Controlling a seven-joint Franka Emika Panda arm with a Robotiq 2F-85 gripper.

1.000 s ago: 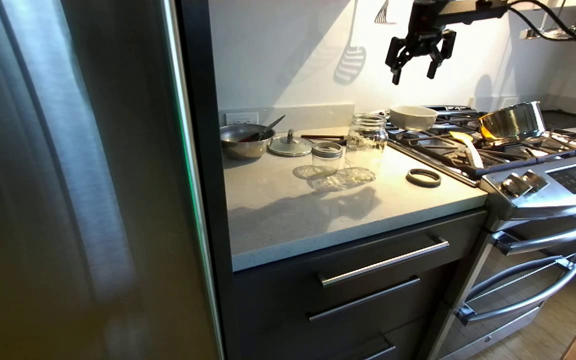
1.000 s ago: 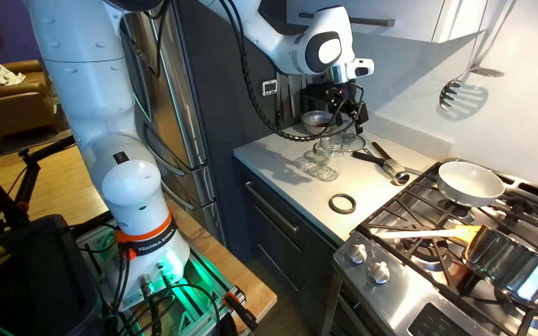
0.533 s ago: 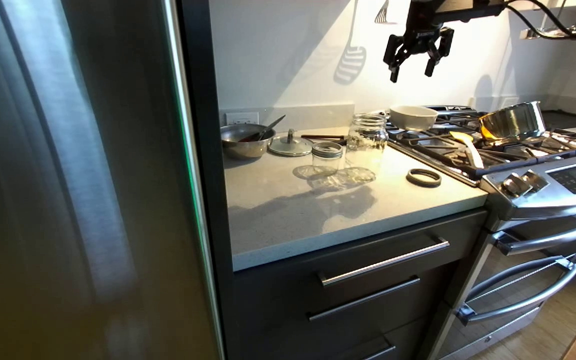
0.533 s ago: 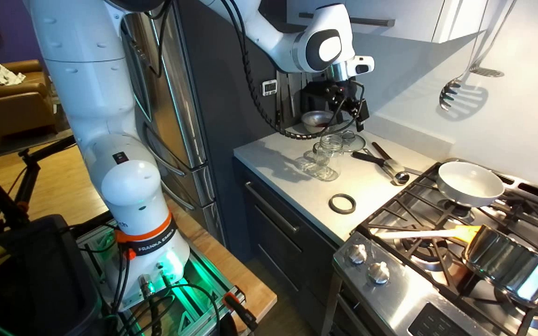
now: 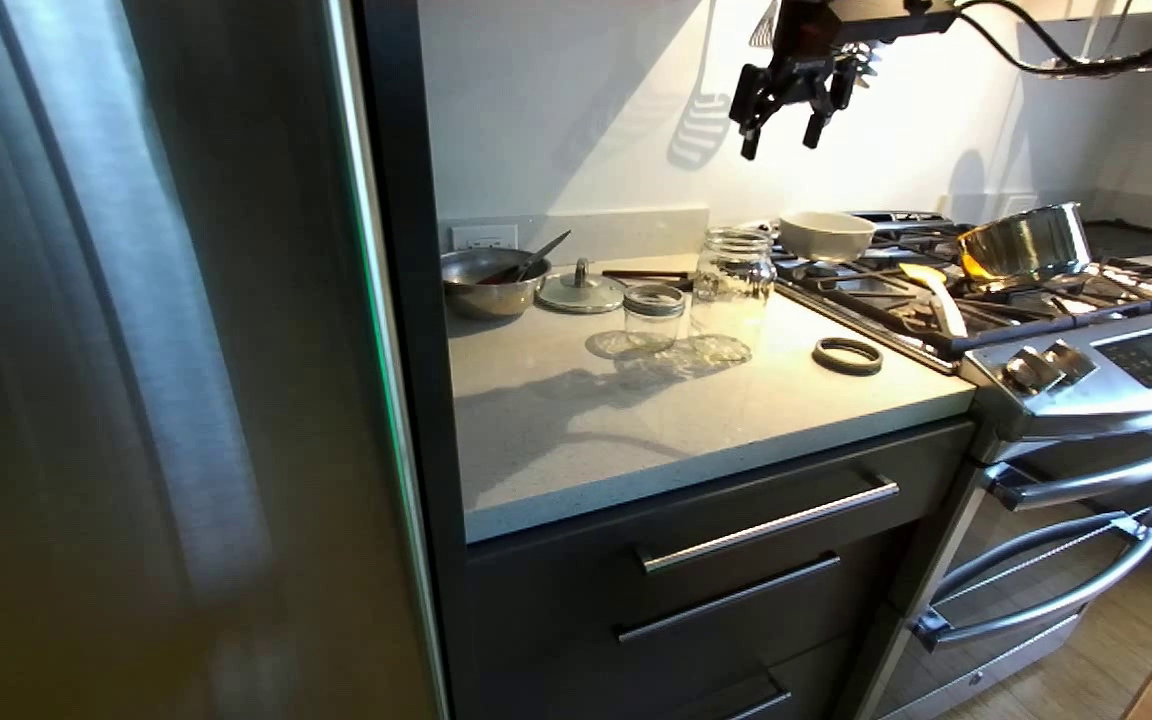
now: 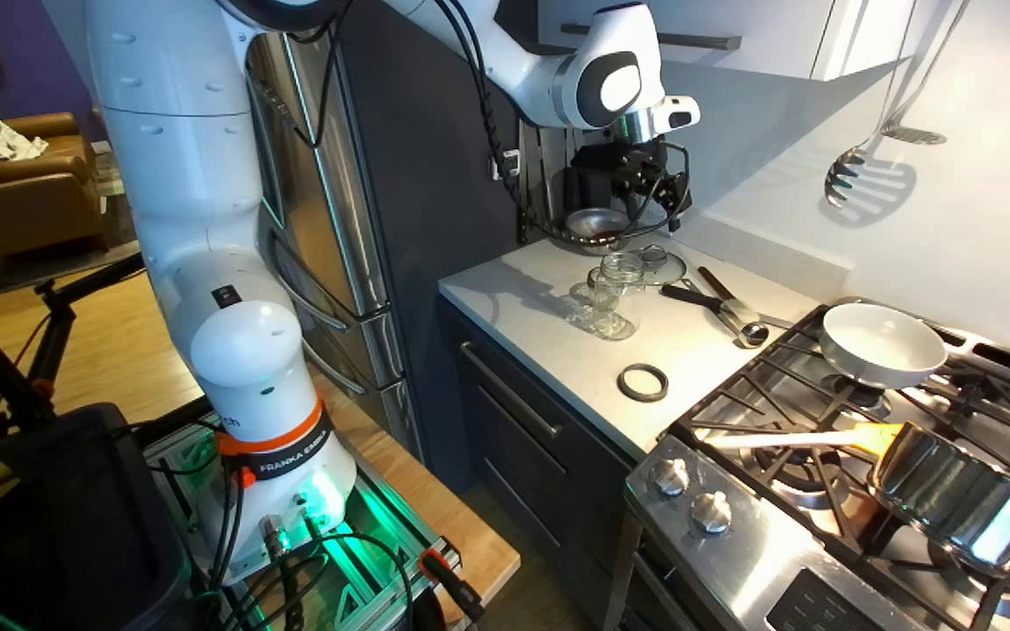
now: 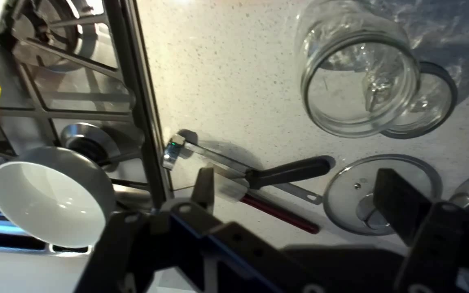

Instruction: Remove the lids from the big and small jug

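In an exterior view, mid-frame on the counter (image 5: 776, 395), the small jar (image 5: 653, 325) stands left of the big jar (image 5: 733, 300). The pot lid (image 5: 576, 294) and bowl (image 5: 496, 302) lie farther left, the ring (image 5: 848, 367) right, near the stove (image 5: 1086, 405). My gripper (image 5: 781, 146) hangs at the top, right of centre, well apart from them. In my wrist view, utensils (image 7: 293, 173) lie between stove and pot lid.

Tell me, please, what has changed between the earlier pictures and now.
In an exterior view, the open gripper has moved toward the picture's left and slightly up; the arm's upper section has shifted as well. Nothing was taken hold of or let go. The large jar, small jar, loose ring, bowl and pot stayed in place.
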